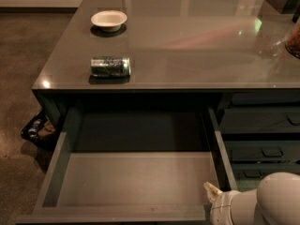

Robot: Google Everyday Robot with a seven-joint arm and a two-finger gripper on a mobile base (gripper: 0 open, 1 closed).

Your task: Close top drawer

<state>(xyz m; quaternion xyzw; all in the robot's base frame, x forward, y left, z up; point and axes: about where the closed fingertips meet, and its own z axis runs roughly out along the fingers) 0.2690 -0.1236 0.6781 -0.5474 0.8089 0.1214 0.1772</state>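
Item, task object: top drawer (136, 177), pulled fully out from under the front edge of the tabletop (197, 41), left of the right-hand stack of drawers (262, 125); its flat grey bottom is bare. Item, step in hand: the approach. The drawer is open, and I judge no push has begun. Item, gripper (212, 191): low at the drawer's front right corner, a pale tip showing just over the right side wall near the drawer front. Whether it is open or closed I cannot tell. Item, arm (276, 200): a rounded white segment beyond the tabletop's front edge, reaching leftward to the drawer from the right. Item, next move, as I read it: I need contact on the outer face of the drawer front, then a straight push toward the tabletop's back edge, kept square so the drawer does not bind. Item, bystanders: a white bowl (108, 19) near the back left corner and a can (110, 66) lying on its side near the front left corner, both clear of the drawer's path.
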